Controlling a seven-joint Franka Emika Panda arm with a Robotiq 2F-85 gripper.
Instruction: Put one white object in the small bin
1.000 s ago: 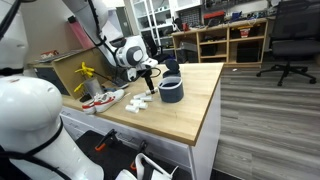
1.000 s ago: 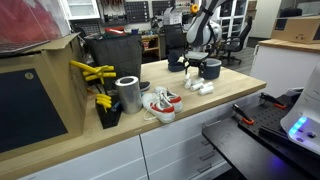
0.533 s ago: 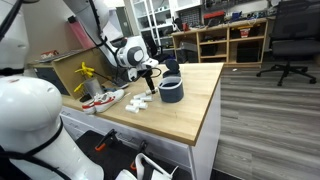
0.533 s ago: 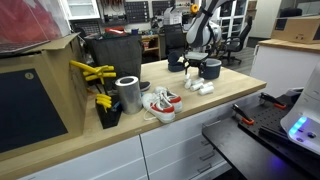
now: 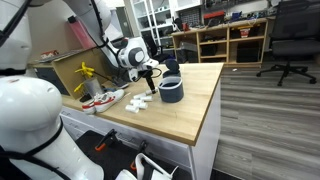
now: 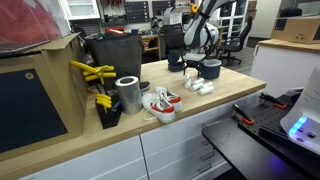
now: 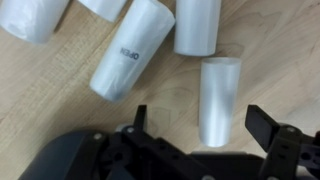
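— How did the pincer stand?

— You held it spread wide, both dark fingers apart and pinching nothing. It pointed down at the light wooden table.

— And the white things?

— One plain white cylinder lay on the table in the gap between your fingers, its long axis running straight away from the pincer. It sat closer to one finger than to the other. The wrist view showed that neither finger touched it.

— What else lay close by?

— Just beyond one fingertip you had a second white cylinder with dark lettering on its side, lying tilted. A third white cylinder lay past the far end of the one between your fingers, near it; whether the two touched, I could not tell. More white pieces showed farther out, cut off by the frame.

— Where was the bin?

— The small dark round bin stood upright on the table just beside the pincer, apart from the cylinders. In an exterior view, none of them could be seen inside it.

— Anything farther off?

— A pair of white-and-red sneakers lay on the table beyond the cylinders, well away from your pincer.
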